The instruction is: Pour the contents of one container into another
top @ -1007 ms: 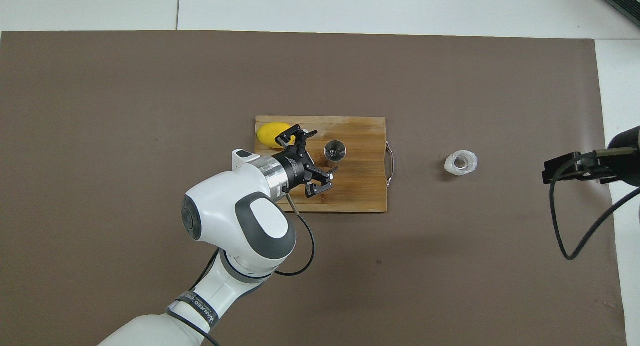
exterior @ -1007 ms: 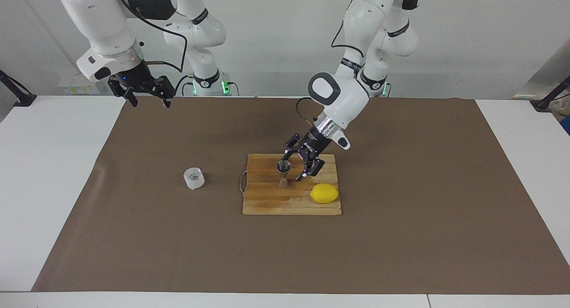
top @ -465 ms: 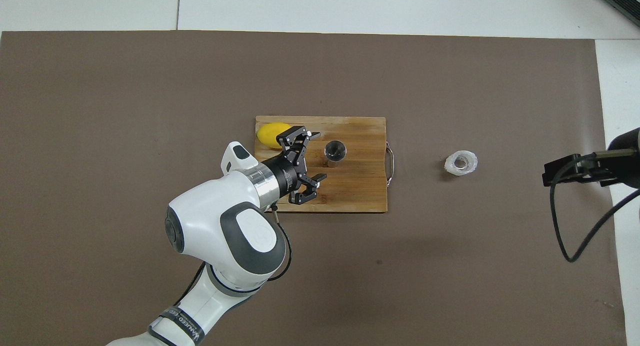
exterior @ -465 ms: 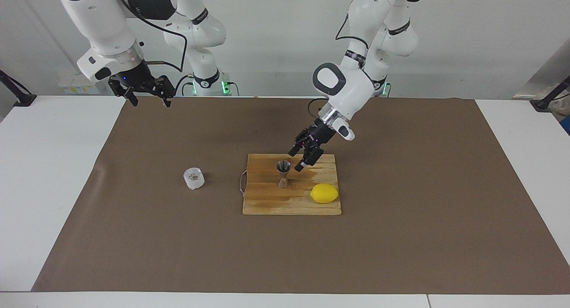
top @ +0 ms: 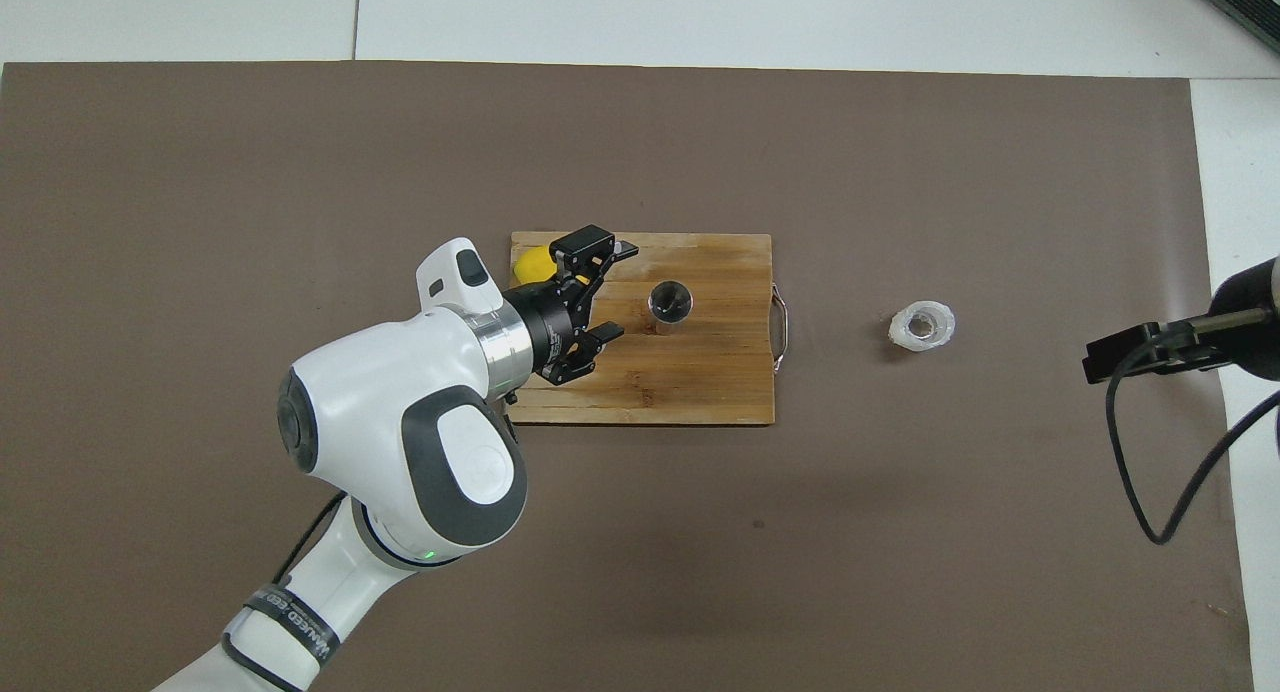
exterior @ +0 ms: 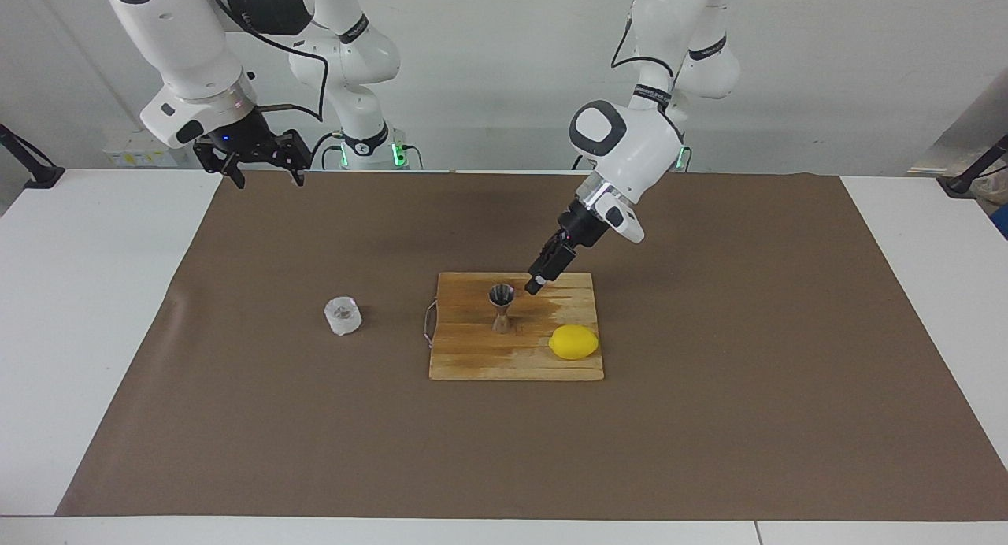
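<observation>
Small clear faceted glass cup (exterior: 342,316), standing on brown tabletop (exterior: 709,356) toward the right arm's end, likely handling rigid, slippery, breakable, gripping best across sidewalls; both pincers, left pincer (exterior: 536,283) and right pincer (exterior: 264,169), gaping empty.

- Left arm (exterior: 626,147): glossy white shell, dark grey oval pad, silver wrist ring, black cable.
- Right arm (exterior: 185,49): white links, black joint bands, looping black cable.
</observation>
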You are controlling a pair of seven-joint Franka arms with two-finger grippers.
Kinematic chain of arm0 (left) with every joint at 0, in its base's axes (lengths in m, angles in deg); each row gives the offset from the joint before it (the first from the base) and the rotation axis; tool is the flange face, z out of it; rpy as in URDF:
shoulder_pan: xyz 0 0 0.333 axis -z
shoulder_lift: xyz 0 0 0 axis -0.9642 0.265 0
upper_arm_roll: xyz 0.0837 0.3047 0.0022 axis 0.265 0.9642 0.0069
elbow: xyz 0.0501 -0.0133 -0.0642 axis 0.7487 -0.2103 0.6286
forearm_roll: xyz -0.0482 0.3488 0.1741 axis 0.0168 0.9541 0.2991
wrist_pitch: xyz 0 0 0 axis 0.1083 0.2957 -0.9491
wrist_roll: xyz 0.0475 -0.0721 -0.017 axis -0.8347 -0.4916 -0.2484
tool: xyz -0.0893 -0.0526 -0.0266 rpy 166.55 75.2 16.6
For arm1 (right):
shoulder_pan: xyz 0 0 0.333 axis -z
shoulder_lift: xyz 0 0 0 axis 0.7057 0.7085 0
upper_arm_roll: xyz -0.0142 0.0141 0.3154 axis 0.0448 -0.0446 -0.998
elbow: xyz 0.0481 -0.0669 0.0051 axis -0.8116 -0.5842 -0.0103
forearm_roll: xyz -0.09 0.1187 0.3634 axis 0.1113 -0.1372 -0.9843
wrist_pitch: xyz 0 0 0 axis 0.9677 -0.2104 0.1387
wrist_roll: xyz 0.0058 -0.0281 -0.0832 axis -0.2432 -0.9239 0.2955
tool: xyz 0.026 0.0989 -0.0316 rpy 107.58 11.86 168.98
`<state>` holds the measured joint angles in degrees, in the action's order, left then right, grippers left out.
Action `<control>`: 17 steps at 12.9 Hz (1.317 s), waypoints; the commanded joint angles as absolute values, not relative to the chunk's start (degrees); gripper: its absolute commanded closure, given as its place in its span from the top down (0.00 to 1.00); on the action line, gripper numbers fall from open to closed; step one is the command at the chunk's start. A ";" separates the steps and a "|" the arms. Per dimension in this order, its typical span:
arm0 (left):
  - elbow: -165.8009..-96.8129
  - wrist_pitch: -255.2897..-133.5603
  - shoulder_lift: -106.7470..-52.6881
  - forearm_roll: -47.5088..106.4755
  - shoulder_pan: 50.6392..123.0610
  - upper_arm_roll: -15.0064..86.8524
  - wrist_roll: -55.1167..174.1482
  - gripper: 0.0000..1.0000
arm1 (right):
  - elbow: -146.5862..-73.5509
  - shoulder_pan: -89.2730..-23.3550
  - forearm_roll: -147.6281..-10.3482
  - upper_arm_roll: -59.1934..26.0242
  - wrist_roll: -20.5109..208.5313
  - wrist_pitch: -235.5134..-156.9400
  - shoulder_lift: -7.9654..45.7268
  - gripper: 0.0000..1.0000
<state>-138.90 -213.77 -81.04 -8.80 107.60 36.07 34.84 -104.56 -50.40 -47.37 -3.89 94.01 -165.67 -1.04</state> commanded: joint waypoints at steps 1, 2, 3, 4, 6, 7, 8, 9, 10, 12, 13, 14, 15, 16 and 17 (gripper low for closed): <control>-135.07 -198.06 -81.96 6.73 101.29 36.05 36.02 1.00 | -105.54 -46.93 -52.07 -4.02 107.92 -165.81 -1.47 1.00; -132.35 -191.46 -81.87 13.85 99.26 36.05 36.11 1.00 | -106.59 -45.69 -53.66 -4.02 114.60 -166.77 -1.73 1.00; -130.76 -186.52 -81.95 19.41 97.85 35.96 36.29 1.00 | -107.73 -44.55 -54.19 -3.94 120.49 -168.87 -1.82 1.00; -129.26 -182.99 -82.04 25.38 97.14 36.05 36.81 1.00 | -109.13 -43.67 -54.29 -4.02 126.38 -170.28 -2.00 1.00; -128.81 -178.14 -84.23 36.64 96.70 36.05 40.39 1.00 | -111.16 -43.31 -56.55 -4.02 139.90 -172.75 -1.21 1.00; -129.07 -175.77 -85.72 40.08 95.30 36.05 43.03 1.00 | -112.91 -42.26 -60.49 -3.94 147.81 -175.63 -0.60 1.00; -129.16 -172.44 -87.21 43.77 94.33 36.05 46.97 1.00 | -114.41 -40.95 -62.18 -3.93 155.02 -178.44 -0.33 1.00; -129.51 -169.71 -88.71 46.94 92.41 36.05 50.84 1.00 | -115.73 -40.50 -63.33 -3.93 161.79 -179.17 0.54 1.00; -129.95 -167.68 -90.46 48.02 89.69 36.05 55.40 1.00 | -116.26 -39.80 -66.30 -3.93 168.56 -179.26 2.03 1.00; -130.30 -165.30 -92.93 48.90 83.72 36.05 63.41 1.00 | -116.79 -36.99 -73.49 -3.93 181.48 -180.40 7.55 1.00; -130.21 -163.81 -93.72 50.65 81.51 36.05 66.06 1.00 | -117.23 -36.72 -76.41 -3.93 187.46 -183.10 9.67 1.00; -130.21 -163.01 -94.69 52.14 79.66 36.05 68.26 1.00 | -118.45 -36.72 -78.26 -4.02 190.66 -185.74 10.82 1.00; -129.60 -162.22 -94.96 52.59 78.08 36.05 69.76 1.00 | -119.60 -37.06 -81.50 -4.02 192.95 -188.12 12.14 1.00; -128.47 -161.00 -94.96 52.77 77.19 36.05 70.12 1.00 | -120.56 -37.33 -85.71 -4.02 196.80 -191.10 13.98 1.00; -125.93 -158.81 -94.62 52.77 76.49 36.05 70.21 1.00 | -120.84 -37.68 -89.15 -4.11 200.93 -193.56 15.48 1.00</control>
<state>-128.25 -162.15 -94.08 51.29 77.69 36.87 69.54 -119.47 -37.41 -83.84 -3.73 194.85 -189.90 13.92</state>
